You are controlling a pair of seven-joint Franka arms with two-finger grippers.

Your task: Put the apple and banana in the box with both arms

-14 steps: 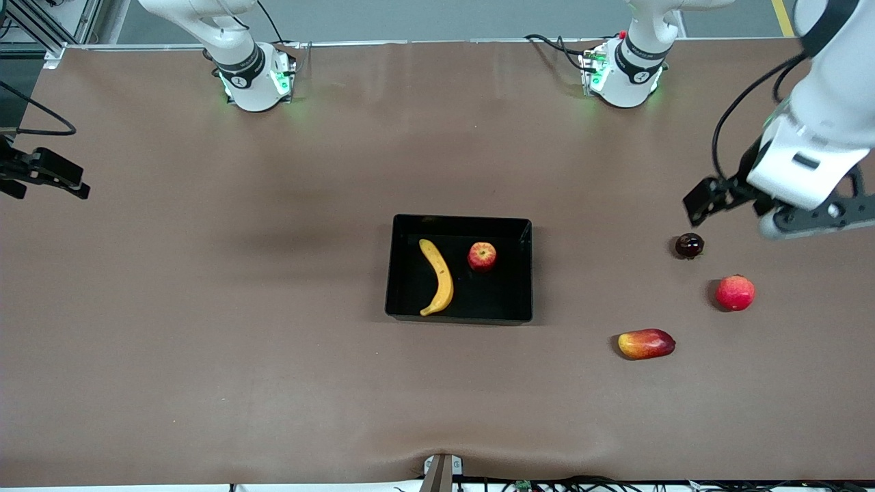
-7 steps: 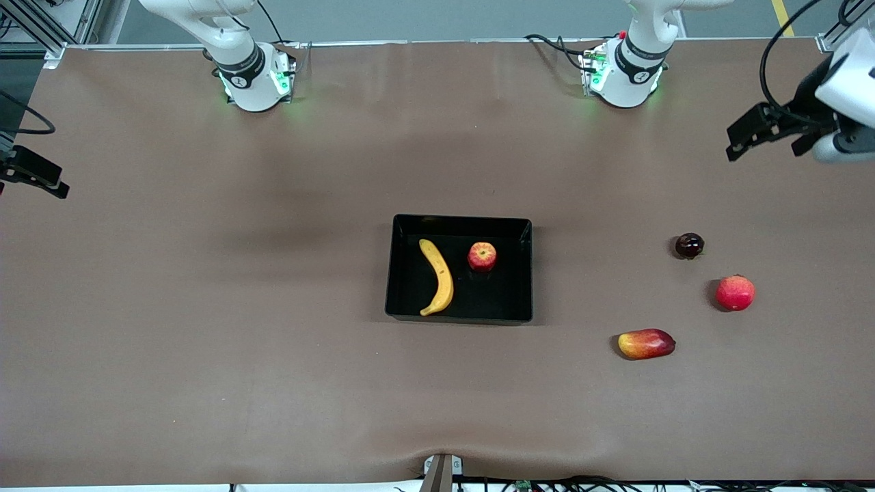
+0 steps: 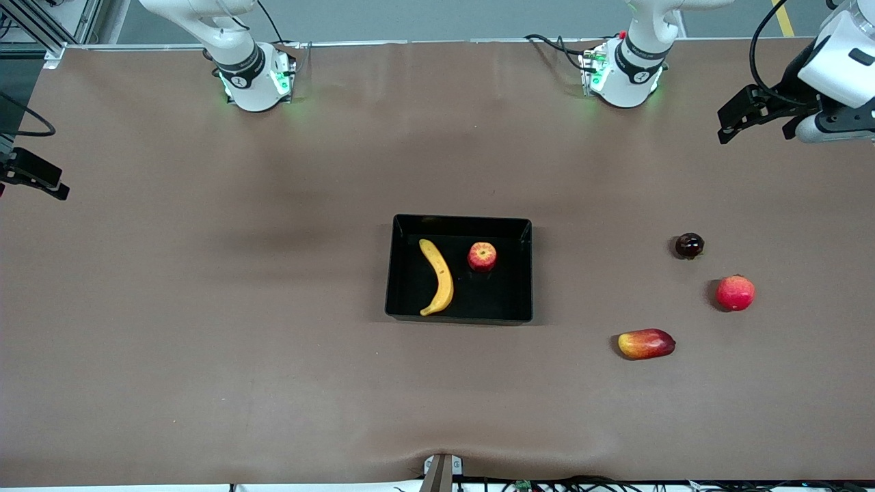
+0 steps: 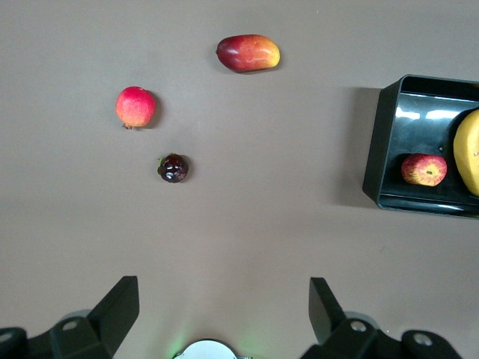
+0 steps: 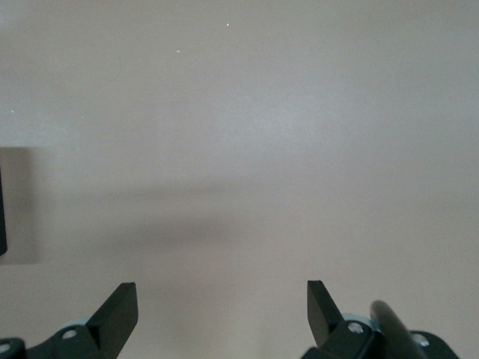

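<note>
Banana (image 3: 437,277) and apple (image 3: 482,256) lie in the box (image 3: 526,273) — light, firm, slippery-skinned, best pinched mid-body. Left hand (image 4: 223,310) and right hand (image 5: 222,307) hang spread, empty, over the bench (image 3: 205,342) ends.

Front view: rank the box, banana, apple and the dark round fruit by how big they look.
1. Box, by far the largest.
2. Banana, the longest fruit.
3. Apple.
4. Dark fruit, only slightly smaller than the apple.
All rest at table level, so nearness hardly skews this.
</note>
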